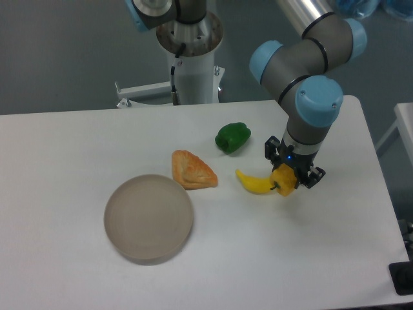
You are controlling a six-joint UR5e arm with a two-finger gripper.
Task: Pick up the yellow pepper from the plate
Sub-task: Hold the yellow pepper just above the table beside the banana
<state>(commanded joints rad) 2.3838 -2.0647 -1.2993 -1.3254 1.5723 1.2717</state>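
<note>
Tool (288, 175) closed around the yellow pepper (284, 179), well right of the plate (149, 218).

Pepper sits between the fingers, off the plate; whether it's lifted clear of the tabletop (77, 148) or touching it, can't tell from this angle. Grip looks like it's on the upper part, so my call: keep the fingers squeezed, move slow and vertical, no wrist twist, or it may roll out. Banana (253, 183) lies just left, well below the pepper. Green pepper (232, 137) and pastry wedge (191, 170) further left, out of the path. Plate holds nothing.
</note>
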